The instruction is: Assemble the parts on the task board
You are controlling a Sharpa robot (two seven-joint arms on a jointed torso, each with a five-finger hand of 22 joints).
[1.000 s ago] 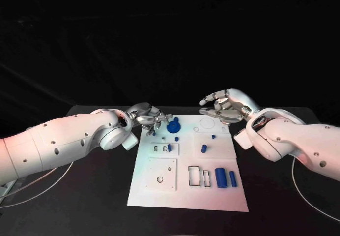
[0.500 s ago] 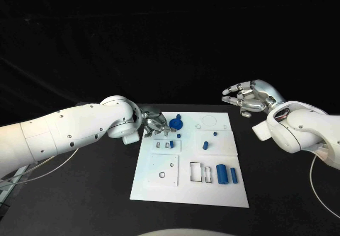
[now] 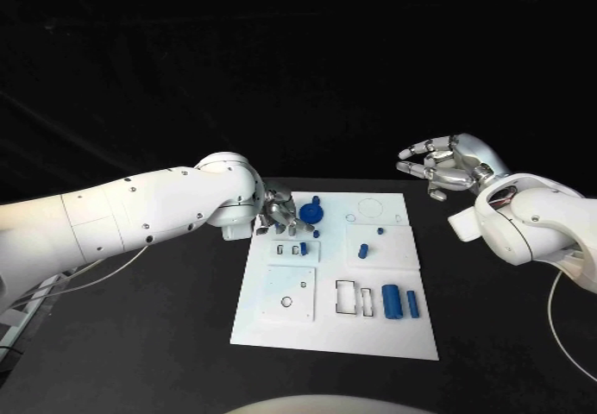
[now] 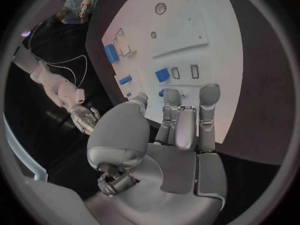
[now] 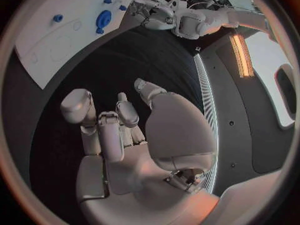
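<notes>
The white task board (image 3: pixel 326 323) lies in the middle of the black table. A round blue part (image 3: pixel 311 211) sits near its far edge, with small blue parts (image 3: pixel 362 252) behind the middle. Two longer blue parts (image 3: pixel 391 302) lie near the right edge. My left hand (image 3: pixel 276 216) hovers at the board's far left corner, beside the round part, fingers partly curled and holding nothing. In the left wrist view the left hand (image 4: pixel 178 130) reaches over the board (image 4: pixel 187 30) toward a blue part (image 4: pixel 162 75). My right hand (image 3: pixel 445 166) is raised to the right of the board, fingers apart and empty.
Thin cables (image 3: pixel 87 272) trail over the table's left side. In the right wrist view the right hand (image 5: pixel 115 130) hangs over bare black table, well away from the board (image 5: pixel 62 30) and the round part (image 5: pixel 103 19).
My right hand has drawn back from over the board's far right corner, out to the right. My left hand stays at the far left corner. The camera has shifted.
</notes>
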